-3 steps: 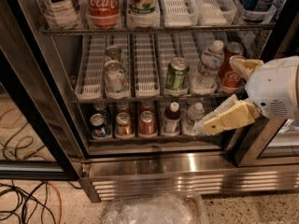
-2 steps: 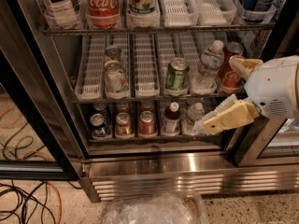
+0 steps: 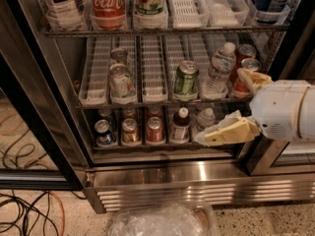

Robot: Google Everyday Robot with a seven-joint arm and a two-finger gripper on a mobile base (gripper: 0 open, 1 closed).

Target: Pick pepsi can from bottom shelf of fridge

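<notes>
Little has changed from a second ago. The gripper has moved slightly lower, at the right side of the fridge, and no can has moved. So the job has gone only a little further, and the pick is all left to do.

The gripper is open, with its two yellow fingers spread apart and nothing between them. The lower finger pointing in at the bottom shelf is right next to a clear water bottle.

The pepsi can is the small blue one with the silver top. It stands up straight at the far left of that shelf, at the front of its lane.

So the can is well away from the gripper, across the whole row. Between them stand an orange-brown can, a red can and a dark bottle. I think you need to slide the gripper left past these, then go in low, because the rack above sits close over the cans.
</notes>
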